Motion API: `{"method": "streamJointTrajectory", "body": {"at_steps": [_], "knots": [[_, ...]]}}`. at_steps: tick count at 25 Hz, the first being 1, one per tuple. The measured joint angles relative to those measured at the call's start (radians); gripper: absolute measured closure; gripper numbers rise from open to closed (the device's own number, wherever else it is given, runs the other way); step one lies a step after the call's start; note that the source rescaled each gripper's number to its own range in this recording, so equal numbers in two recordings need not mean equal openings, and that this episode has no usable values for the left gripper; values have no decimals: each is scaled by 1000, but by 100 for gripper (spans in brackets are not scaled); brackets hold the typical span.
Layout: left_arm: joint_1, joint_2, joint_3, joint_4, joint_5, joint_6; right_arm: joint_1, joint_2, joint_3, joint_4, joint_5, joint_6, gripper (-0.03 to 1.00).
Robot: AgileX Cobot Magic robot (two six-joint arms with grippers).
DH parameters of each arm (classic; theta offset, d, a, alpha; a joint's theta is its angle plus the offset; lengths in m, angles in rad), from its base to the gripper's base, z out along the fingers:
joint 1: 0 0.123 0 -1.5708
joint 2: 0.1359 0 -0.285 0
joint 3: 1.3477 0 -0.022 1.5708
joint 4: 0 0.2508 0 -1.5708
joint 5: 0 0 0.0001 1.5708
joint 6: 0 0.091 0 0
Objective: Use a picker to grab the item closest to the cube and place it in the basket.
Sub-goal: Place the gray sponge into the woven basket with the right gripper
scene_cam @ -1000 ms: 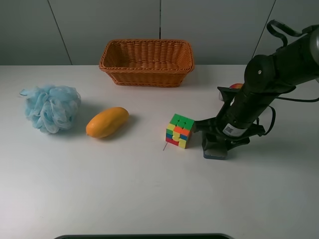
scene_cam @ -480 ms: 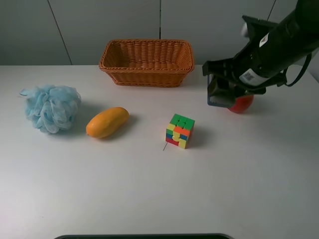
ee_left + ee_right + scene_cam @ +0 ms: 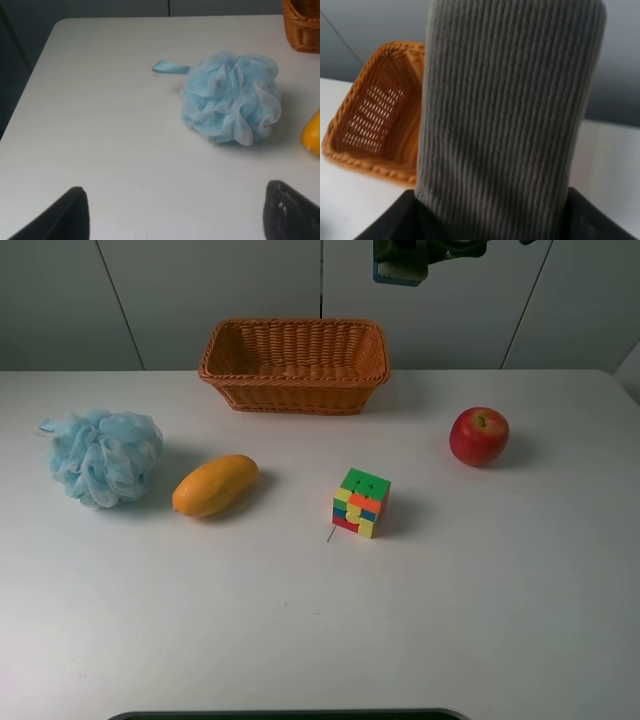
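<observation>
The multicoloured cube (image 3: 361, 504) sits on the white table, right of centre. The wicker basket (image 3: 295, 402) stands at the back; it also shows in the right wrist view (image 3: 367, 127). My right gripper (image 3: 404, 258) is high at the top edge of the exterior view, above and behind the basket's right end. It is shut on a grey ribbed pouch (image 3: 510, 100), whose lower end shows in the exterior view (image 3: 398, 273). My left gripper (image 3: 172, 217) is open and empty, low over the table near the blue bath puff (image 3: 230, 97). It is out of the exterior view.
A red apple (image 3: 479, 436) lies right of the cube. An orange mango (image 3: 215, 485) lies left of it, and the blue bath puff (image 3: 103, 457) sits at the far left. The mango's end (image 3: 312, 132) and a basket corner (image 3: 302, 25) show in the left wrist view.
My right arm has lifted the grey pouch from the table beside the cube and carried it up and back, above the basket's right end. The apple is now uncovered.
</observation>
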Motion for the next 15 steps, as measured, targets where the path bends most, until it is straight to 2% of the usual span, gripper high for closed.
{"method": "streamJointTrajectory", "body": {"at_steps": [7, 9, 15], "knots": [[0, 0, 0, 0, 0, 0, 38, 370, -324, 18, -21, -78, 93], [0, 0, 0, 0, 0, 0, 47, 449, -386, 24, -16, -78, 97], [0, 0, 0, 0, 0, 0, 56, 578, -443, 47, 1, -78, 97]]}}
